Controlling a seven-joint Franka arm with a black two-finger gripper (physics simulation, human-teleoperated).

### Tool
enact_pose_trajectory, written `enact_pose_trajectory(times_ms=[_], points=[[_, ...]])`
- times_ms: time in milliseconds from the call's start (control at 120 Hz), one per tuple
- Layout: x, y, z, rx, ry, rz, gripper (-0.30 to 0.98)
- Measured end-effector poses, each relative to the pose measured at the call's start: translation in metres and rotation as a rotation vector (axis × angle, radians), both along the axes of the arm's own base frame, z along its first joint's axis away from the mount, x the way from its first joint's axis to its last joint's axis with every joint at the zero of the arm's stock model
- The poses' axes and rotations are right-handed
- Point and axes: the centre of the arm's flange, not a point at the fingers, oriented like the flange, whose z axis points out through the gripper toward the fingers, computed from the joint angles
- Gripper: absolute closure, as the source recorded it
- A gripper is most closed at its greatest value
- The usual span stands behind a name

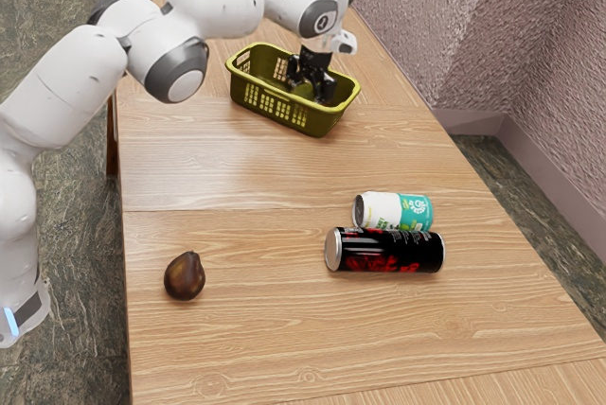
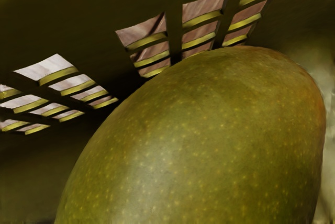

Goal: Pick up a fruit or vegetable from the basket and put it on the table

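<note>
Field check: we could read no wording; red lettering ran along the black can, small print marked the white-and-teal can.

Indoor room, kind uncertain. Evidence: rough, pinkish-mauve textured walls meeting at a corner; smooth mauve skirting board along their foot; grey-green, stone-patterned floor; long, light-brown wood-grain table standing near walls.
</note>
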Motion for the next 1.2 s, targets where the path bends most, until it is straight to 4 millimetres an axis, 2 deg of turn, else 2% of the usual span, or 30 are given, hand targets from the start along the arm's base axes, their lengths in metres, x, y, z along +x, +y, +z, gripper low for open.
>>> enact_pose_trajectory(times_ms=[125,400,625,717,817,917,1058,1125,1200], points=[[-0.001,-0.003,0.018,0.006,-0.02,-0.006,0.33],[-0.011,-0.012,0.072,0.019,-0.08,-0.018,0.39],[-0.011,-0.041,0.108,0.052,-0.095,-0.052,0.42],[-0.008,-0.052,0.115,0.052,-0.098,-0.069,0.42],[0.007,-0.083,0.122,0.056,-0.109,-0.121,0.43],[0.028,-0.134,0.13,0.062,-0.125,-0.202,0.43],[0.05,-0.2,0.129,0.061,-0.13,-0.301,0.46],[0.056,-0.22,0.127,0.058,-0.13,-0.331,0.47],[0.059,-0.23,0.122,0.055,-0.127,-0.346,0.47]])
